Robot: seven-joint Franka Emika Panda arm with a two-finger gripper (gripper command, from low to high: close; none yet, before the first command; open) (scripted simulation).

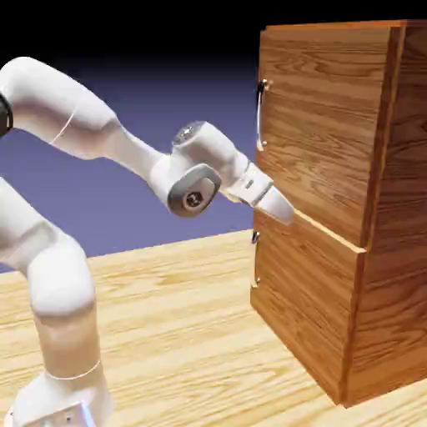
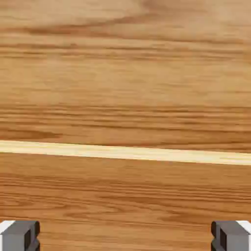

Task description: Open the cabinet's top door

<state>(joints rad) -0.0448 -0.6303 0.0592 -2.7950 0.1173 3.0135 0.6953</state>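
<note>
Looks like we've got the white two-finger gripper (image 2: 125, 236) spread wide and empty by the seam, probably so it can straddle the slim silver bar handle (image 1: 260, 117) up on the reddish-brown wood-grain top door's (image 1: 325, 125) far edge.

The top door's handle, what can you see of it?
The handle is a thin, shiny silver bar that looks like metal. It runs up and down, with dark bits where its ends join the top door, near the door's edge on the exterior view's left. The robot's hand is lower down and isn't touching it.
</note>
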